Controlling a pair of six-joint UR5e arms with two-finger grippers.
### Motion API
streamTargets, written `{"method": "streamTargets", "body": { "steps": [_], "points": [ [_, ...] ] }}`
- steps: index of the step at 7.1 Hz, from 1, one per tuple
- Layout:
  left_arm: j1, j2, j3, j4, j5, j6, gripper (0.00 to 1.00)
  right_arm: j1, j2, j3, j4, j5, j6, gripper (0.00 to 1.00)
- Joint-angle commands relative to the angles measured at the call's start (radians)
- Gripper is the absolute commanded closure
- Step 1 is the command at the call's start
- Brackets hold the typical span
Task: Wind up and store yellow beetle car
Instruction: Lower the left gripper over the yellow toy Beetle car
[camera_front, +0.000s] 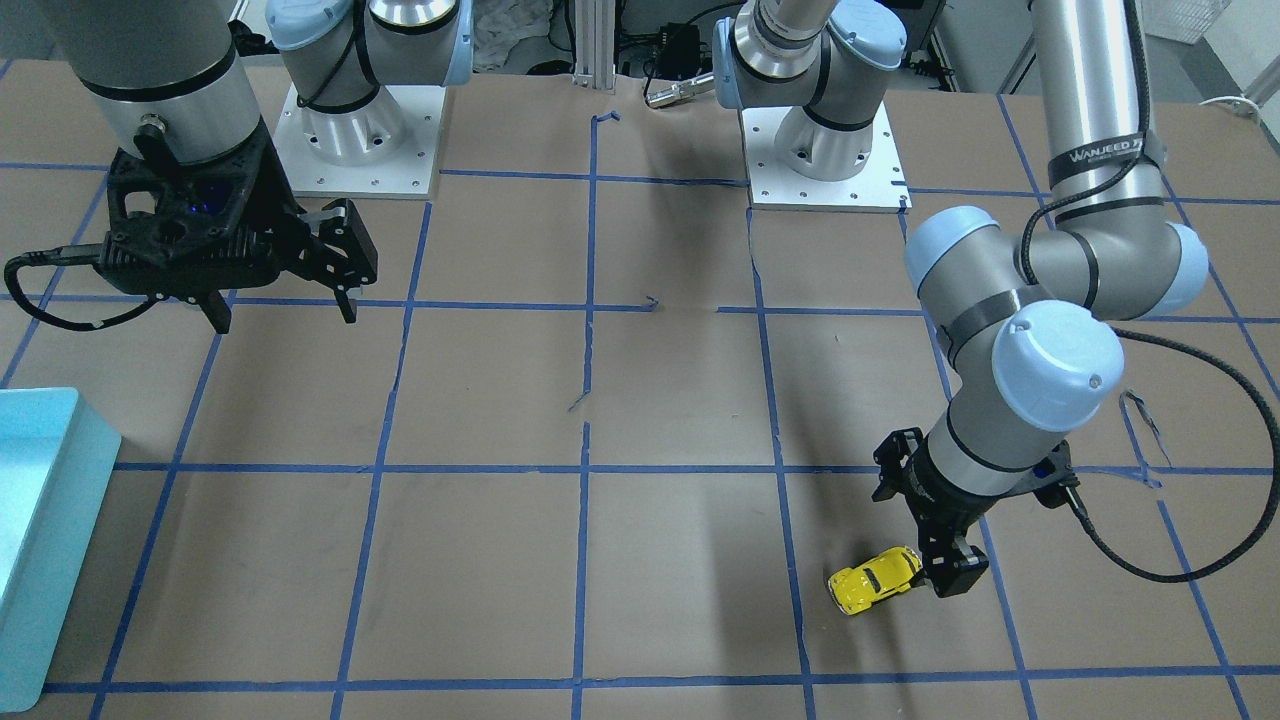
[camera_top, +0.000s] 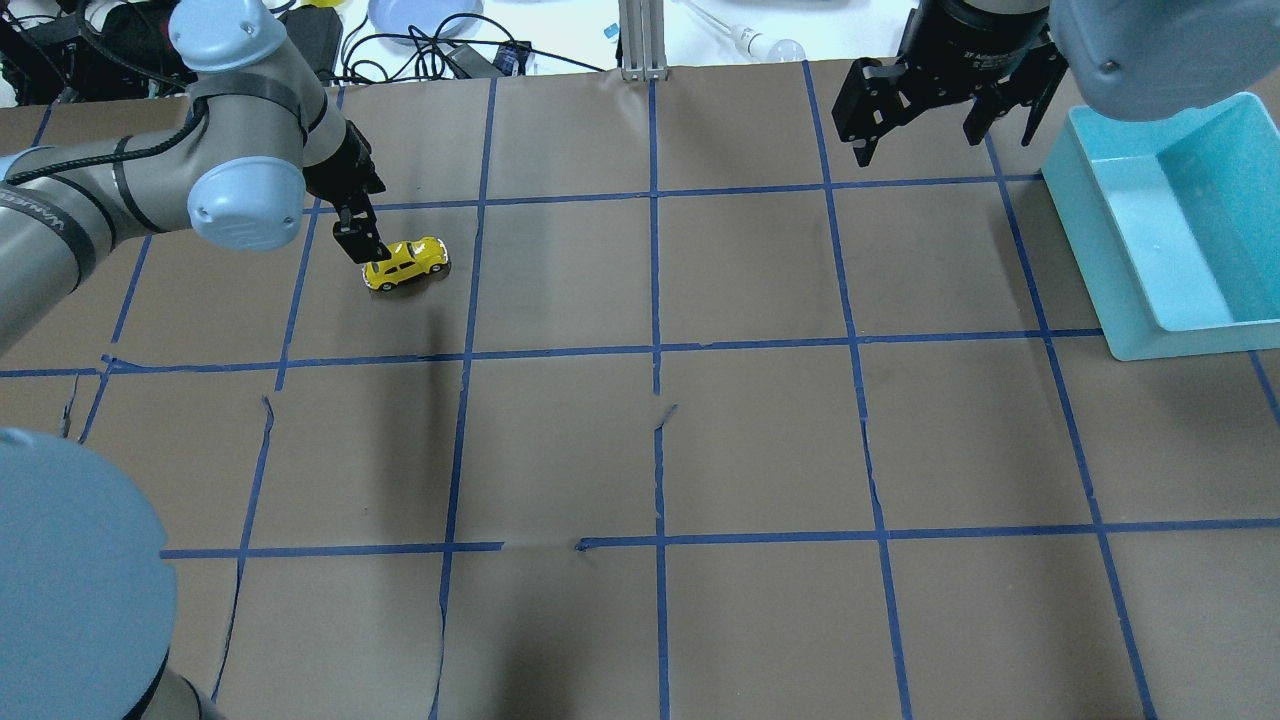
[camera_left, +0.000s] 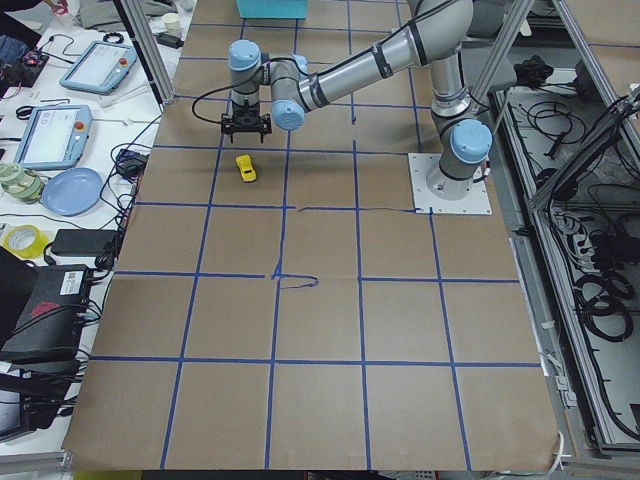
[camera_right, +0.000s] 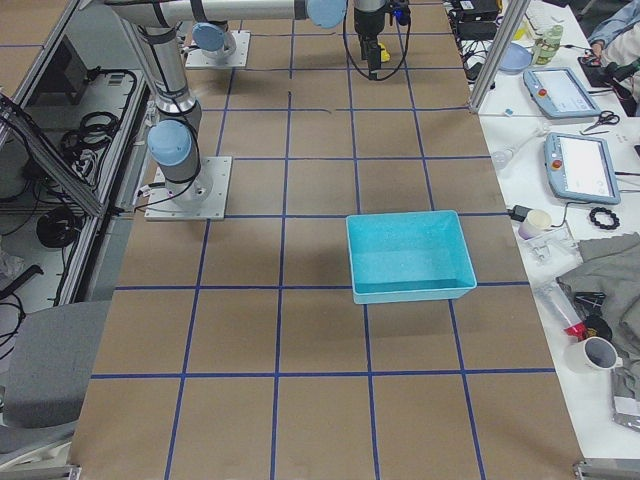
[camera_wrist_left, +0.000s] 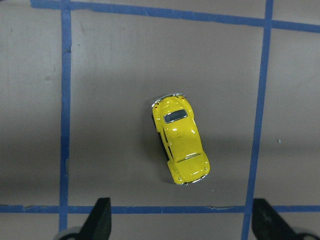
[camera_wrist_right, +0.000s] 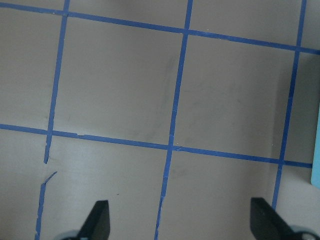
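The yellow beetle car (camera_top: 406, 264) stands on its wheels inside one taped square of the brown table (camera_top: 750, 440), well apart from the light blue bin (camera_top: 1180, 342), toward the opposite end of the table. The left gripper (camera_wrist_left: 182, 220) hangs just beside the car, also far from the bin, with its two fingers spread wide and the car lying outside the gap between them. The right gripper (camera_top: 920, 135) hovers near the bin, over bare table, and its fingers are spread wide too.
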Motion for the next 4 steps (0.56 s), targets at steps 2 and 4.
{"method": "streamTargets", "body": {
  "steps": [2,4],
  "points": [
    [0.0,-0.117,0.044,0.012,0.002,-0.124,0.0,0.0,0.0,0.0,0.0,0.001,-0.001,0.0],
    [0.0,-0.14,0.043,0.012,0.001,-0.159,0.0,0.0,0.0,0.0,0.0,0.001,-0.001,0.0]
  ]
}}
